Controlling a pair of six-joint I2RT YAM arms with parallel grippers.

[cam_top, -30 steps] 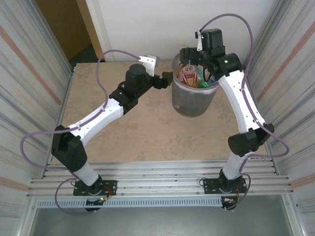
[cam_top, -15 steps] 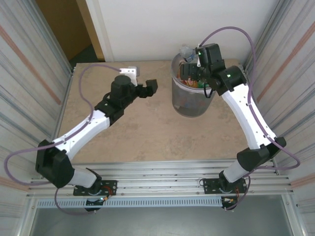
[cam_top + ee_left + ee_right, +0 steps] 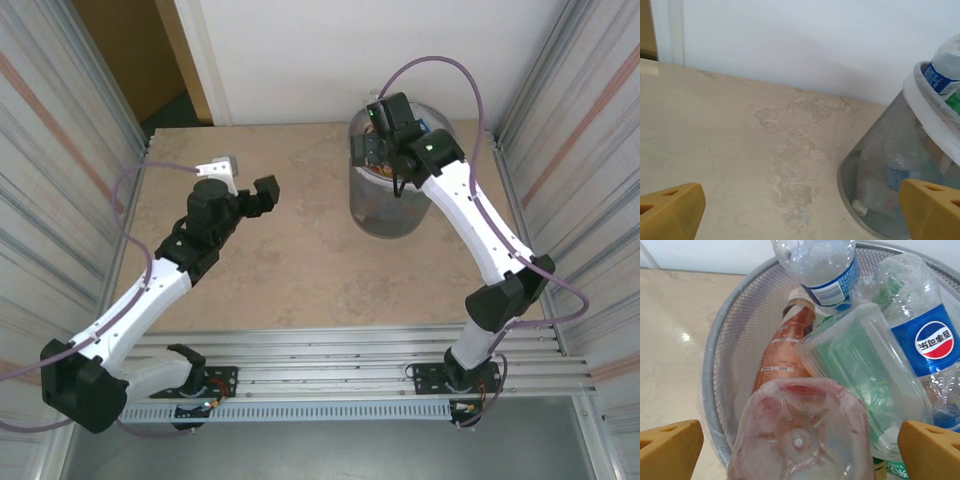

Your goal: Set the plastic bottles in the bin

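Left tool [image 3: 262, 194]: jaws wide apart, nothing between them, hanging over bare tabletop [image 3: 290, 270] at about 9 o'clock from the bin [image 3: 385, 218]. In its wrist view the tool [image 3: 800, 217] faces bare tabletop and the back wall, with the bin off to the right.

The bin stands upright at about 1 o'clock on the tabletop, near the back wall. It is packed to the rim [image 3: 720, 355] and heaped above it.

Right tool [image 3: 372, 150]: poised over the bin's mouth, jaws spread wide. In the wrist view a red-tinted bottle [image 3: 800, 440] sits base-up between the fingers [image 3: 670, 450], but gaps are seen on both sides, so it is judged not gripped.

Bottles identified in the bin:
- brown-labelled bottle [image 3: 782, 350] at 11 o'clock
- green bottle [image 3: 855, 370] at centre
- Pepsi-labelled bottle [image 3: 925, 335] at 2 o'clock
- clear blue-labelled bottle [image 3: 822, 265] at 12 o'clock, sticking out over the rim

Progress: every bottle seen is in the bin, so the task is judged done or all but done. The tabletop strips under the arms are hidden and cannot be checked. The top bottle is judged loosely seated and could roll off.
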